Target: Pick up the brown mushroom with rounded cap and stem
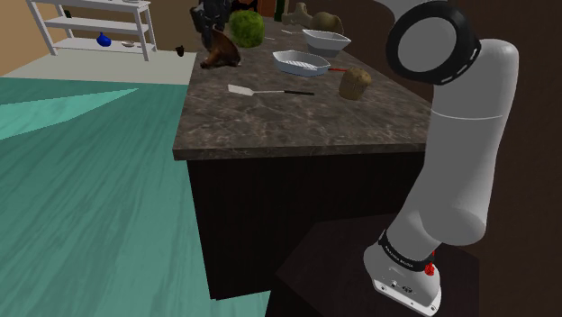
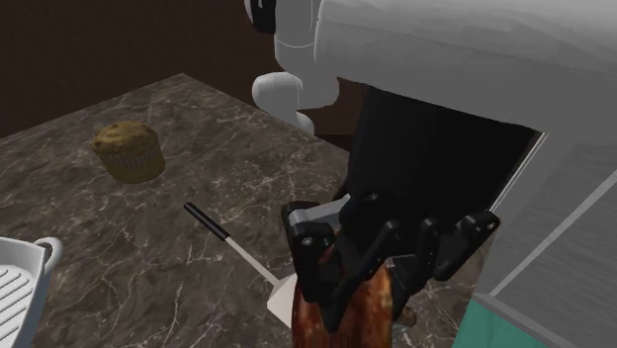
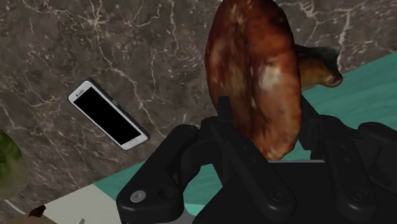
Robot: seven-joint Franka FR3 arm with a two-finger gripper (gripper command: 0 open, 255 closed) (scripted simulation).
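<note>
Dark marbled countertop [image 1: 297, 122] over a dark cabinet base [image 1: 297, 207]. Bears a brown muffin [image 1: 355, 83] toward the shoulder view's right. Carries a spatula [image 1: 270, 91] lying flat near it, black handle toward the muffin, white blade away. Holds a white ribbed dish [image 1: 302, 62] behind the spatula, a second white dish [image 1: 326, 40] farther back, a leafy green lump [image 1: 245, 27] near the far end. Has a phone [image 3: 108, 114] flat, screen up, by the edge. The brown mushroom [image 1: 221, 56] at the edge is held in the gripper, clear of the top.

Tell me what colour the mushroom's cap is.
The mushroom has a glossy reddish-brown cap with paler tan blotches; the wrist view shows it best.
</note>
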